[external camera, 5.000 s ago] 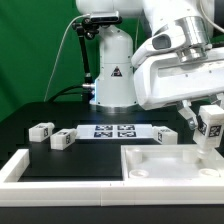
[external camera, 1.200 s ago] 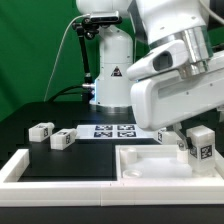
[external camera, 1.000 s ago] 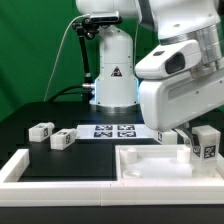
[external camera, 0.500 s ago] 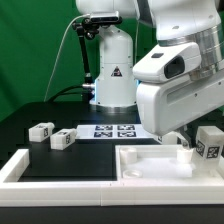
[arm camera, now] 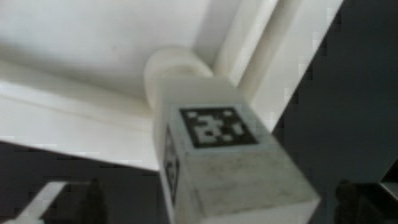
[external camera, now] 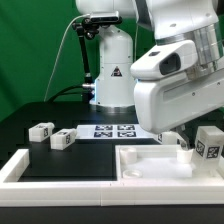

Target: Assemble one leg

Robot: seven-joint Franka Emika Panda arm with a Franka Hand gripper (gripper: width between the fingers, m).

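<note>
Partly hidden, leg [external camera: 209, 142] in view, fingers partly out of sight

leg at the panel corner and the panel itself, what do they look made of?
Leg: looks like white plastic, matte, slightly grainy face, with a printed black-and-white tag. Panel: also seems white plastic, smooth, soft sheen on its raised rim. Neither material is certain from the look alone.

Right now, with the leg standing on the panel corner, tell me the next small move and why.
Probably close the gripper on the leg and begin turning it. The leg stands upright at the near corner of the panel on the exterior view's right, the jaws look open around it, and it seems only set in place, not yet fastened. Whether it is fully seated cannot be told.
</note>
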